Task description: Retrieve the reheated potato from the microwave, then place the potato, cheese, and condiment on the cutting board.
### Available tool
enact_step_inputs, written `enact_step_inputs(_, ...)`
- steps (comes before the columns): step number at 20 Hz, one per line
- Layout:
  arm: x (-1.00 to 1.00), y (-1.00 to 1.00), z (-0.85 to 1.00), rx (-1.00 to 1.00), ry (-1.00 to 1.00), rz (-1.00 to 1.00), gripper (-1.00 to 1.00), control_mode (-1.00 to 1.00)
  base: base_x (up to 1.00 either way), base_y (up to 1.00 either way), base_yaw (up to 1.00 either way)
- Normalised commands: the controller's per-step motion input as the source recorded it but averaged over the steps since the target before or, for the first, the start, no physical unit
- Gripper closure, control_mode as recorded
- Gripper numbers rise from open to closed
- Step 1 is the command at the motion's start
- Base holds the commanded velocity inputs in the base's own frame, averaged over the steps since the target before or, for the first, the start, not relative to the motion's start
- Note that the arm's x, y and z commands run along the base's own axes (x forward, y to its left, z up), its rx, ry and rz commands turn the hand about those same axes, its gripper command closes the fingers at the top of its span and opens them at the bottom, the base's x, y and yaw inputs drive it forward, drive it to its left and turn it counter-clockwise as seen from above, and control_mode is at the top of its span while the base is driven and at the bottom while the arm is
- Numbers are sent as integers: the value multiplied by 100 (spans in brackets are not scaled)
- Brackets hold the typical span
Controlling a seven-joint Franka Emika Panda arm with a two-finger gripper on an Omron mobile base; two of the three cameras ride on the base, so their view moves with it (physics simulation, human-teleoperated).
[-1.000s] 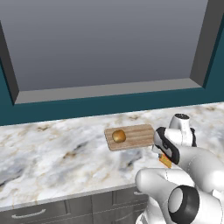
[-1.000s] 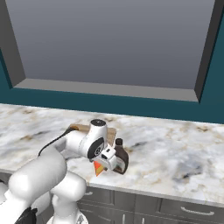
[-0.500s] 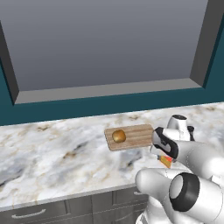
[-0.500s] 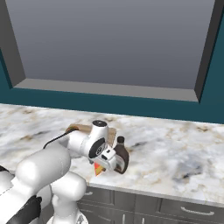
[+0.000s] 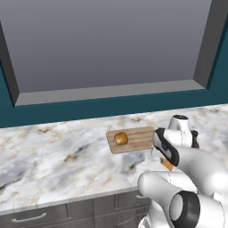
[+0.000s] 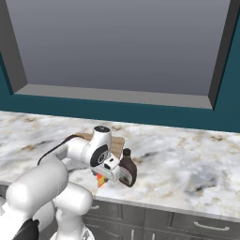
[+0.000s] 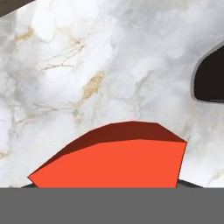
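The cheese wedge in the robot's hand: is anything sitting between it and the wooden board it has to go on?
Nothing visible blocks it. The cheese is held in the gripper above bare marble, the cutting board is just beyond with only the potato on it, and the dark bottle stands off to the side.

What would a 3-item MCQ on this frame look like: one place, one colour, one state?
1. Where is the potato?
A. on the cutting board
B. on the bare counter
C. in the end effector

2. What colour is the bottle beside the end effector?
A. white
B. dark brown
C. green

3. Where is the cheese?
A. on the board
B. in the end effector's grip, above the marble counter
C. on the window sill

Key: A, the ball sits on the wood; B, dark brown in the right base view; B, the hand view shows the wedge in the grip.
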Motion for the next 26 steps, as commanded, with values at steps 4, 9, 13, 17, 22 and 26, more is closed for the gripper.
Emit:
enact_step_inputs(4,5,43,28,-4,-4,-2,100,-100,0,0,0)
enact_step_inputs(9,30,47,25,0,-6,-1,100,-100,0,0,0)
enact_step_inputs(13,59,27,15,0,-3,0,100,-100,0,0,0)
enact_step_inputs(17,64,14,7,0,0,0,100,-100,0,0,0)
enact_step_inputs(22,64,5,3,0,1,0,100,-100,0,0,0)
enact_step_inputs(26,56,0,0,0,5,0,100,-100,0,0,0)
